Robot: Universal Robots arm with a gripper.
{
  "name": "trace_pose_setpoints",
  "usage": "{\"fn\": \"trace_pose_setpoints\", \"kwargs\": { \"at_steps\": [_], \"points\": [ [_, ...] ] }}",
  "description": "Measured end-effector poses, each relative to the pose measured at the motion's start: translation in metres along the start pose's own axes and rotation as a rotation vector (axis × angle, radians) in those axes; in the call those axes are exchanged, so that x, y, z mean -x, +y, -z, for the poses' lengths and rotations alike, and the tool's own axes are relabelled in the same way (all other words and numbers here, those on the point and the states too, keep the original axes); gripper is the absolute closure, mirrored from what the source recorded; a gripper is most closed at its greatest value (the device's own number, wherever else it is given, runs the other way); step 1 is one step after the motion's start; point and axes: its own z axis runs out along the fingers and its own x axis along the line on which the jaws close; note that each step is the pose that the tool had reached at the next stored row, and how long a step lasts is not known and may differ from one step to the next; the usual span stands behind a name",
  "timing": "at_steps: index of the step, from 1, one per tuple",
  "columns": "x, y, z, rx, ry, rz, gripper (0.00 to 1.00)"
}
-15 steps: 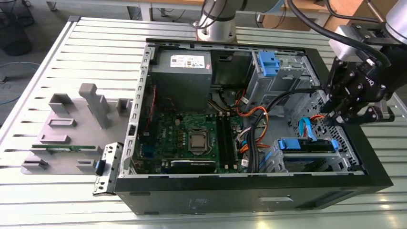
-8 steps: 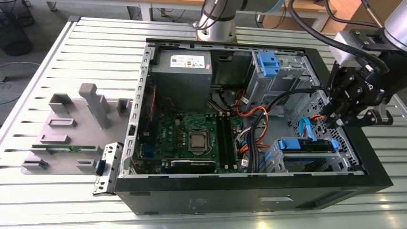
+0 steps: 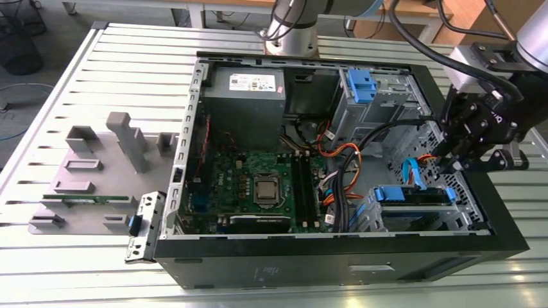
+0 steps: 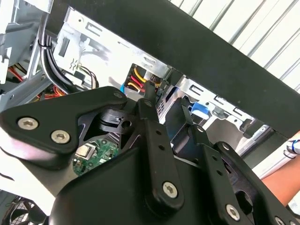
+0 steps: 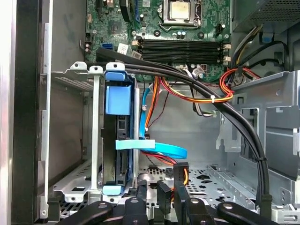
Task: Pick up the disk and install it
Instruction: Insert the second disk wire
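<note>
Exterior view, lower right: flat silver-black disk with blue plastic rails (image 3: 411, 200) sits in its cage—rigid, probably fragile, best gripped by the rails—black gripper (image 3: 466, 163) nearby, opening indeterminable.

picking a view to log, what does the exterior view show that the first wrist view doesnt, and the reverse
Exterior view alone: the whole open case on a slatted table, a gray fixture on the exterior view's left, and the end effector over the case's right side.

First wrist view alone: a close look at the disk with blue rails seated in its bay, and a blue cable beside it.

Both: the motherboard, black cables.
</note>
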Motion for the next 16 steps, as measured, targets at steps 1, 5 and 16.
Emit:
{"fn": "trace_pose_setpoints", "kwargs": {
  "at_steps": [1,5,16],
  "points": [
    [0.0,-0.0005,-0.0002,0.0,0.0,0.0,0.64],
    [0.0,-0.0008,-0.0005,-0.0001,0.0003,0.0,0.64],
    [0.0,-0.0009,-0.0006,0.0,0.0001,0.0,0.77]
  ]
}}
